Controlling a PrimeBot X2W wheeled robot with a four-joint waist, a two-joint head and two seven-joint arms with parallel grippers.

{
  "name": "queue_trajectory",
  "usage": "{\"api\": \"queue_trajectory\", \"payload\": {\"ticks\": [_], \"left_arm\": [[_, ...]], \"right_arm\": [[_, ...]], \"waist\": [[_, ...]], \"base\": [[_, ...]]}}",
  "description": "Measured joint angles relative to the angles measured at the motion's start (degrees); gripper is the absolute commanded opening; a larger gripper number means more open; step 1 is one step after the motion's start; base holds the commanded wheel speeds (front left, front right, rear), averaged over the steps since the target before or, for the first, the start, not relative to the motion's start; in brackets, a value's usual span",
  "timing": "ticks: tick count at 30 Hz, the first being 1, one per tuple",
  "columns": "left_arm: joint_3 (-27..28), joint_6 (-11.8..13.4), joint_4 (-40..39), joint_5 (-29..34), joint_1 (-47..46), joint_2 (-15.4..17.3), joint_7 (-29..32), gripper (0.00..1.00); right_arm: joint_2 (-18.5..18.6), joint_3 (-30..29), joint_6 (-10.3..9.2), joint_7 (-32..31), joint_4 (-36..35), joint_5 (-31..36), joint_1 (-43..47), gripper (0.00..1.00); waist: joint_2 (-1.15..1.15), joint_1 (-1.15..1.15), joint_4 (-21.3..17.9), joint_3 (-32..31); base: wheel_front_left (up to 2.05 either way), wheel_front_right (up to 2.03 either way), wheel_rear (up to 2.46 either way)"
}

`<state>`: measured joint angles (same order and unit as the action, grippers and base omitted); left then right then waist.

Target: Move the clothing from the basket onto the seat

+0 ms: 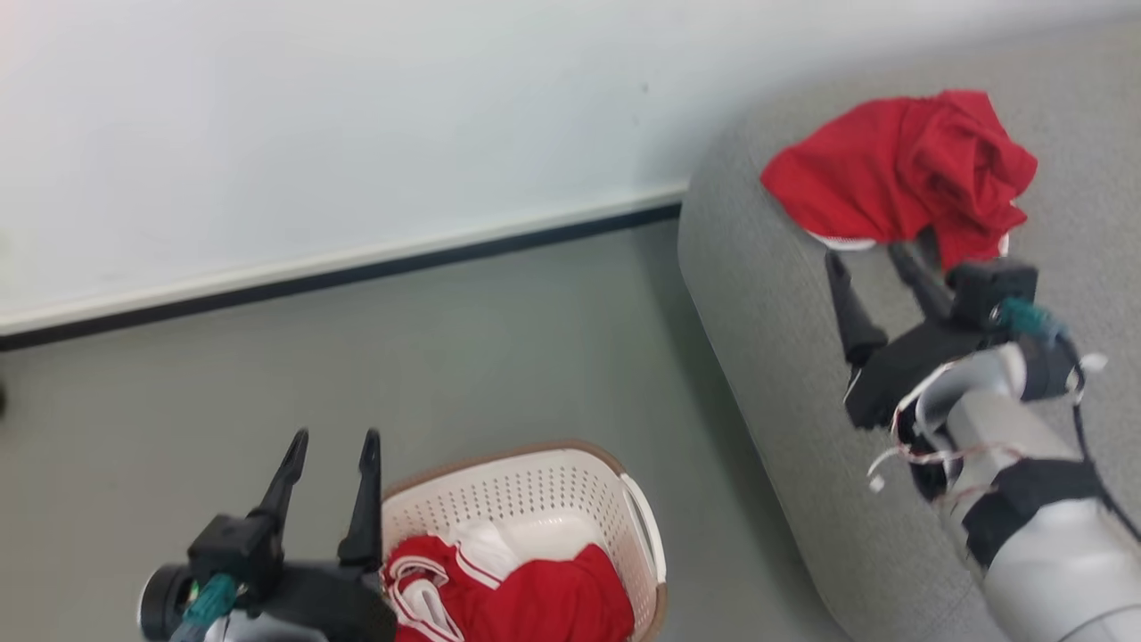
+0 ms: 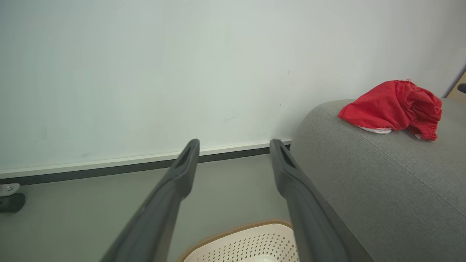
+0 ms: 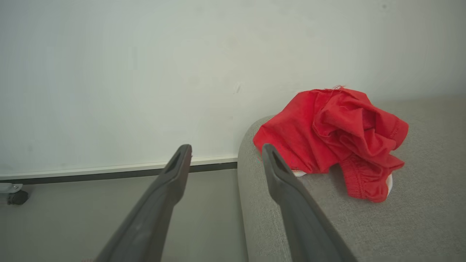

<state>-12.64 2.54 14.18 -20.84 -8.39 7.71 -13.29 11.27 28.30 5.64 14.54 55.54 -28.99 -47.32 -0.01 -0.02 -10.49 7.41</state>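
Basket (image 1: 499,499) holding one red garment (image 1: 544,602), second red garment (image 1: 900,165) on sofa (image 1: 767,294)

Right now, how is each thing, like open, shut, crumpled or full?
Left gripper: open, empty.
Right gripper: open, empty, at the edge of the sofa.
Basket: upright on the floor, not emptied.
Basket garment: bunched inside it.
Sofa garment: crumpled, lying on the sofa.

Garment (image 1: 900,165) on sofa (image 1: 775,357) (basket (image 1: 499,495) on floor (image 1: 446,339))
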Motion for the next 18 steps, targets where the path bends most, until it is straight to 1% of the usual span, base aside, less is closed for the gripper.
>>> {"api": "queue_trajectory", "payload": {"ticks": [6,12,18], "left_arm": [[2.3,1.1,-0.1,-0.8,5.8,0.7,-0.4,1.0],[4.0,1.6,-1.5,-1.2,9.9,1.1,-0.6,1.0],[5.8,2.0,-2.7,-1.3,13.1,1.4,-1.0,1.0]], "right_arm": [[-1.2,-0.2,-0.32,0.0,-3.7,-0.2,6.8,1.0],[-1.8,-0.9,-2.34,0.0,-9.1,-0.1,13.4,1.0],[-2.3,-1.2,-4.1,0.0,-15.9,0.4,20.3,1.0]], "waist": [[0.0,0.0,2.2,-4.6],[0.0,0.0,4.2,-8.0],[0.0,0.01,5.4,-9.8]], "base": [[0.0,0.0,0.0],[0.0,0.0,0.0],[0.0,0.0,0.0]]}}
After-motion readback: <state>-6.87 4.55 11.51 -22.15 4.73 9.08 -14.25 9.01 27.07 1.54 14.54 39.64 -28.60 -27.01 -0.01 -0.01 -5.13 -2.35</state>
